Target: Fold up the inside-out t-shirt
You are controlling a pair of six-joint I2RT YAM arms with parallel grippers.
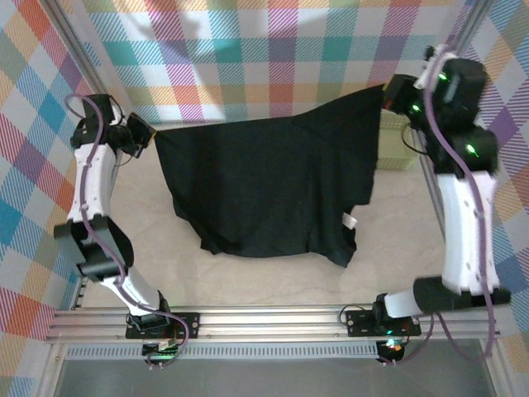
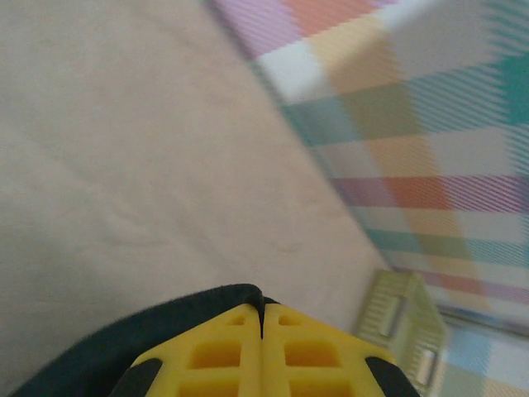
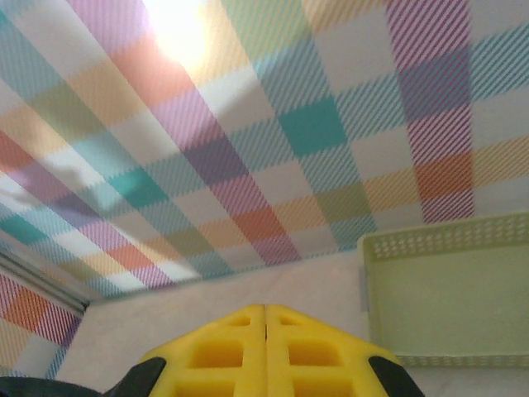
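Right, I have the shirt (image 1: pixel 273 182) stretched between both arms over the far side of the table (image 1: pixel 157 248). The left claw (image 1: pixel 147 135) is pinched fully together on the shirt's far left corner; in its wrist view the yellow fingers meet with black cloth curling round their tips. The right claw (image 1: pixel 387 98) is likewise closed tight, and from above the far right corner of the cloth runs straight into it, so I judge it has a grip there too. The right claw sits farther off than the left, so the top edge slopes.

The body of the shirt hangs toward me, its near hem trailing on the table, with the white label (image 1: pixel 349 221) showing at the near right edge. The green basket (image 1: pixel 397 145) stands just behind the right corner, partly hidden by cloth.

As I read it, the step in hand is to lay the shirt flat before any fold. To do that well I would level the two claws first and ease them slightly apart to tauten the top edge without straining either grip. Then I would lower them together toward the far side, so the hem anchors and the cloth unrolls smooth. The right side wants care: the near right corner looks bunched, and the basket is close enough to snag. I would not let go until the top edge rests on the table.
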